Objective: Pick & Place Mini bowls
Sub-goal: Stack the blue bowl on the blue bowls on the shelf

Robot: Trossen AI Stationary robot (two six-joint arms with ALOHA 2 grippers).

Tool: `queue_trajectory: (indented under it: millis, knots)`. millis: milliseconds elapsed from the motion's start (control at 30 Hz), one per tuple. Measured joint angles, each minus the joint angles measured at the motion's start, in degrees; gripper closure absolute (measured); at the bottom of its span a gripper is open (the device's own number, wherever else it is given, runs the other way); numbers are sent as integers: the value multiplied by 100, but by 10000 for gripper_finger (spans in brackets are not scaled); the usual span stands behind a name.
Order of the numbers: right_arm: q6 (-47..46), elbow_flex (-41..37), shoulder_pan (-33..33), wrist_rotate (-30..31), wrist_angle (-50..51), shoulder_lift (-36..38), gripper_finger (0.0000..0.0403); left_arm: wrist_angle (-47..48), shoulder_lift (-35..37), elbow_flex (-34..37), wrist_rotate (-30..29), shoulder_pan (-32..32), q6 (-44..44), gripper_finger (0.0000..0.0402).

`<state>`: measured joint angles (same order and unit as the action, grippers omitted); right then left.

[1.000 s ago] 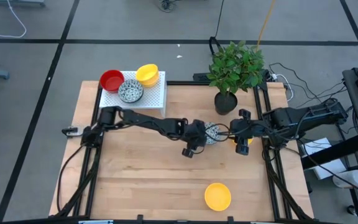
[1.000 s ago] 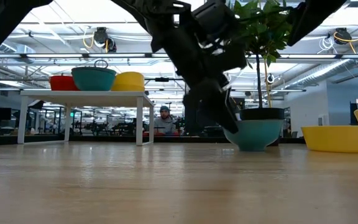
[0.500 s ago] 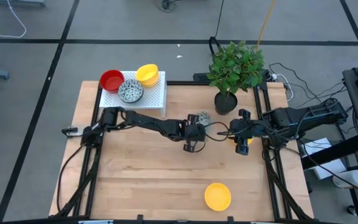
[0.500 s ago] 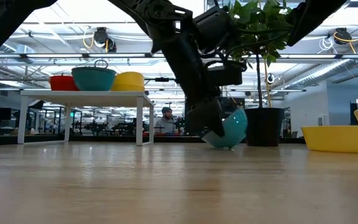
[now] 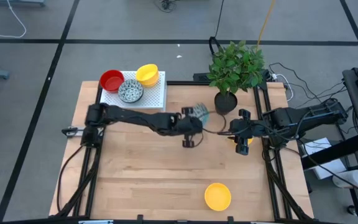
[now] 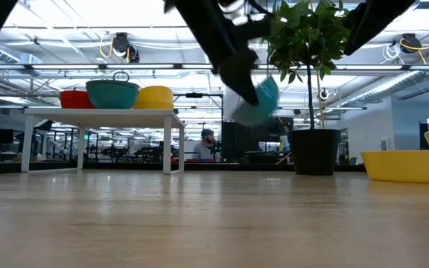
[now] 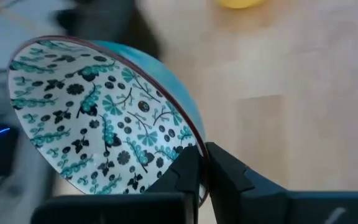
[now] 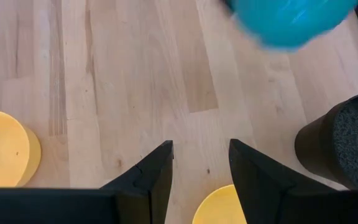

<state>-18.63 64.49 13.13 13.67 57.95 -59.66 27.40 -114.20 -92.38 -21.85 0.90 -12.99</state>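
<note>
My left gripper [image 5: 193, 119] is shut on a mini bowl [image 7: 98, 118], white with dark blue-green speckles inside and teal outside, which hangs above the table's middle [image 6: 263, 100] near the black plant pot [image 5: 225, 102]. My right gripper [image 8: 201, 168] waits open at the right, above a yellow mini bowl [image 8: 219, 208] that sits on the table. Another yellow mini bowl [image 5: 217, 196] sits on its base near the front edge. A red [image 5: 111, 79], a speckled [image 5: 130, 91] and a yellow mini bowl [image 5: 146, 74] stand on a white stand [image 5: 157, 96] at the far left. My left gripper pinches the speckled bowl's rim [image 7: 194, 152] with one finger [image 7: 185, 174] inside the bowl and the other [image 7: 225, 174] outside against the teal wall. The fingers slant down from the table's left. The bowl is lifted clear of the table and tilted on its side.
The black pot [image 8: 347, 143] with a leafy plant [image 5: 236, 65] stands at the far right, close to the held bowl. The two yellow bowls on the table show in the right wrist view. Bare wood [image 5: 142, 168] lies between the arms and the front edge.
My left gripper has shut on the speckled bowl's rim, tipped the bowl up from the table and lifted it clear. It has risen and drawn a little toward the table's far left, and the bowl now hangs tilted.
</note>
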Motion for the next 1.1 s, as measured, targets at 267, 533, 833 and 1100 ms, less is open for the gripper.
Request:
queue_trajectory:
  millis: [267, 533, 833, 1100]
  knots:
    - [0, 0, -2, 212, -158, -2, 259, 1736, 1311, -9, -1188, -299, 894, 388]
    - [129, 0, -22, 320, -372, -2, 259, 3726, 2428, -9, -1829, -755, 1803, 391]
    - [132, 0, -77, 593, -378, -2, 259, 6075, 2832, -9, -1426, -1327, 2551, 375]
    - [153, 0, -217, 586, -377, -2, 259, 6119, 2671, 37, -362, -1679, 2487, 389]
